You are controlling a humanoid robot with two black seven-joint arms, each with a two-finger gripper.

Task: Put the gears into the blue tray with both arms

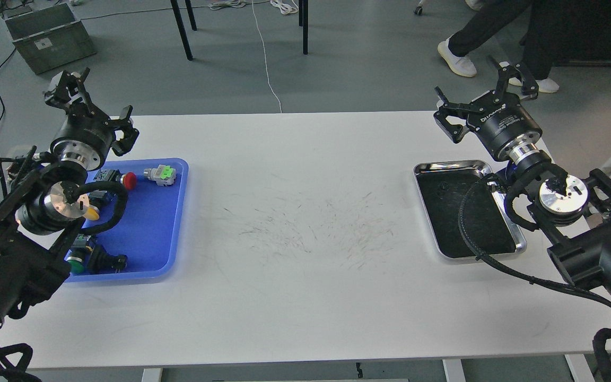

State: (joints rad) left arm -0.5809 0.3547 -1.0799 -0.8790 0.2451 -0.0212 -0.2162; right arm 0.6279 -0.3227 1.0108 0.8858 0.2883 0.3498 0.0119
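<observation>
You are looking down on a white table [305, 297]. Your left gripper [90, 106] is hovering with its fingers spread over the far edge of the blue tray [151, 233], which is holding push-button switches [161, 174]. Your right gripper [483, 93] is hanging splayed wide above the far end of the steel tray [427, 168]; whether gears are lying on its dark bottom is unclear

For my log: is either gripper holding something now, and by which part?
Nothing is held. The left gripper and the right gripper both have open, empty fingers.
</observation>
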